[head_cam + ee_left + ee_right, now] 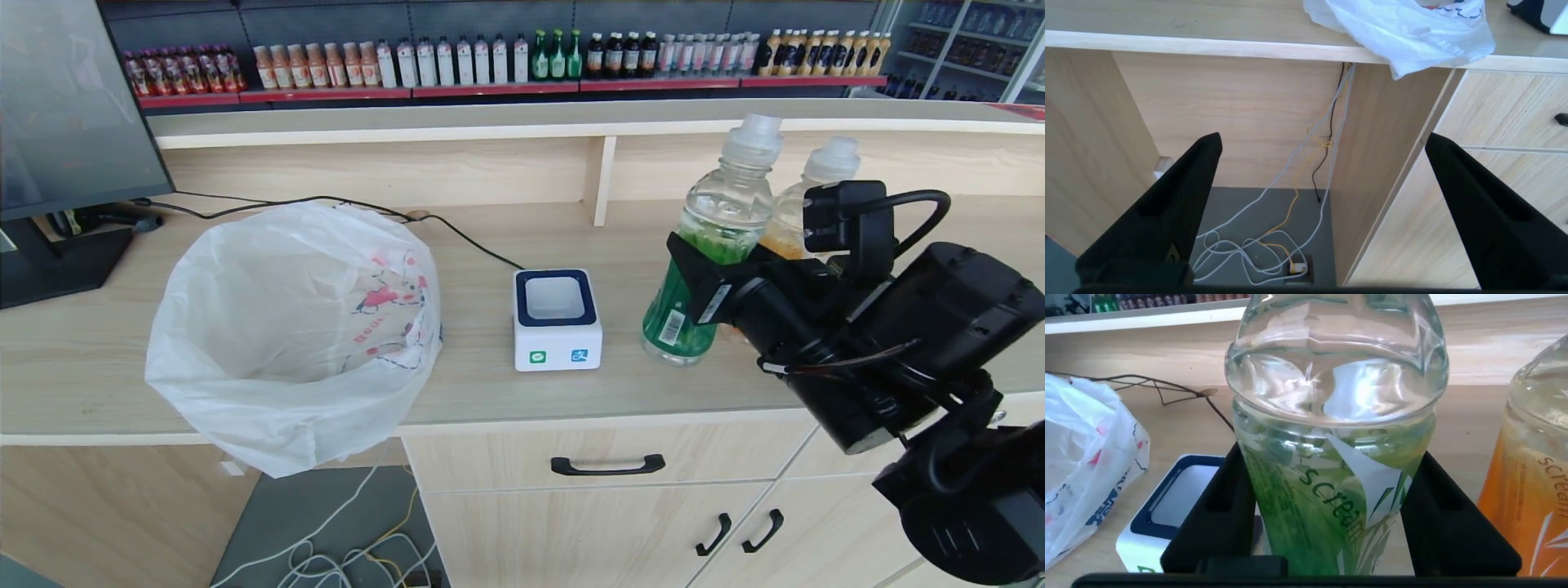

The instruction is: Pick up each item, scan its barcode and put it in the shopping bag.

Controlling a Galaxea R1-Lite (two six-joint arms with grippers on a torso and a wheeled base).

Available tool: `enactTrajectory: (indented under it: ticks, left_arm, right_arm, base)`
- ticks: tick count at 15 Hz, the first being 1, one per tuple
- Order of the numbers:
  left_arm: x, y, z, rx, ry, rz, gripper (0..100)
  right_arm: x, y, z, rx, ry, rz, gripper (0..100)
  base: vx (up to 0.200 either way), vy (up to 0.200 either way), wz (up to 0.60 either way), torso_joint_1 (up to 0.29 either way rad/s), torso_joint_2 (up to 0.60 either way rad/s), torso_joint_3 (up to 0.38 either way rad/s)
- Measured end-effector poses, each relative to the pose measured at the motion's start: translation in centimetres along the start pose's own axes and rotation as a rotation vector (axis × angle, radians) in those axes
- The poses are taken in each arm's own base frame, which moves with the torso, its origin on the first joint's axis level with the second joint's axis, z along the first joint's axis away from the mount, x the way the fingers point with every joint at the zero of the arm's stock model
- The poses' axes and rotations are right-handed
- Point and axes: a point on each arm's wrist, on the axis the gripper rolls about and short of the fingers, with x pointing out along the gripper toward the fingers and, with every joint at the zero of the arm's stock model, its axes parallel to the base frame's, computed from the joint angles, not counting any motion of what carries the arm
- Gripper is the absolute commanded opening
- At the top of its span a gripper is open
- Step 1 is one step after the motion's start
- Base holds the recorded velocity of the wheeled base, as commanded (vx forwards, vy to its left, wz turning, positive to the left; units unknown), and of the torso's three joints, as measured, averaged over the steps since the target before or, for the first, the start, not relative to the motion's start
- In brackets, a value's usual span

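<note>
A green-labelled bottle (707, 245) with a clear top and white cap is held just above the wooden counter (490, 384) at the right. My right gripper (706, 273) is shut on its lower half, with a black finger (1229, 514) pressed against each side of the green bottle (1335, 457). An orange drink bottle (804, 208) stands just behind it, also seen as the orange bottle (1535, 474). The white scanner (557, 320) with a blue-rimmed window sits mid-counter. The white shopping bag (294, 327) stands open at the left. My left gripper (1319, 212) hangs open below the counter edge.
A dark monitor (73, 106) stands at the far left, and a black cable (326, 200) runs along the back to the scanner. A raised ledge (571, 131) borders the counter's far side. Drawers with black handles (607, 466) lie under the counter, and loose cables (1282, 237) lie on the floor.
</note>
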Motion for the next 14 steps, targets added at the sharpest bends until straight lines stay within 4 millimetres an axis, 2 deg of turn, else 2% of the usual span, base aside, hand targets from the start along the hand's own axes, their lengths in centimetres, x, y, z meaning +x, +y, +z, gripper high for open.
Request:
enactTrajectory:
  ticks: [6,12,14]
  left_arm:
    - [0.0,0.0,0.0,0.000,0.000,0.000,100]
    - [0.0,0.0,0.0,0.000,0.000,0.000,100]
    - [0.0,0.0,0.0,0.000,0.000,0.000,100]
  right_arm:
    - [-4.1,-0.1,0.7,0.004,0.029,0.103,0]
    - [-5.9,3.0,1.5,0.065,0.023,0.248,0]
    - [-6.4,3.9,1.6,0.144,0.034,0.285,0]
  base:
    - [0.000,0.000,0.00,0.000,0.00,0.000]
    - [0.000,0.000,0.00,0.000,0.00,0.000]
    - [0.000,0.000,0.00,0.000,0.00,0.000]
